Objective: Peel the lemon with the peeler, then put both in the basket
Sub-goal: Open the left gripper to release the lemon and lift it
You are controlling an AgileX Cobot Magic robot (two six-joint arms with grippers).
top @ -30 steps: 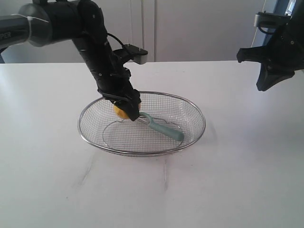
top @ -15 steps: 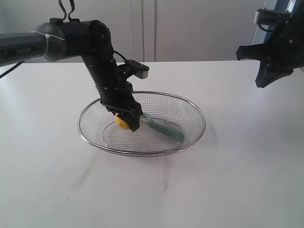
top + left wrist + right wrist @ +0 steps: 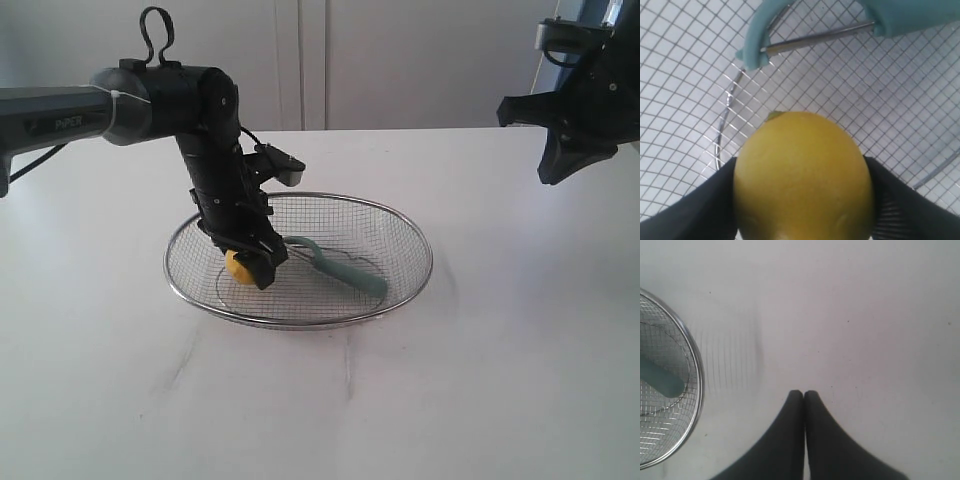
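Note:
The wire mesh basket (image 3: 405, 290) sits in the middle of the white table. My left gripper (image 3: 250, 268) reaches down into its left part, shut on the yellow lemon (image 3: 238, 267), low over the mesh. In the left wrist view the lemon (image 3: 802, 172) fills the space between both black fingers (image 3: 700, 210); no sticker shows. The teal peeler (image 3: 345, 270) lies inside the basket just right of the lemon, its curved head and metal blade (image 3: 815, 40) close beyond the fruit. My right gripper (image 3: 565, 165) hangs high at the far right, its fingers (image 3: 792, 430) pressed together on nothing.
The basket rim (image 3: 694, 365) shows at the edge of the right wrist view with the peeler handle (image 3: 660, 377) inside. Bare white table (image 3: 450, 400) surrounds the basket. A pale wall with cabinet seams stands behind.
My left gripper has carried the lemon down and leftward inside the basket, from beside the peeler head to near the mesh floor. The right arm has stayed put.

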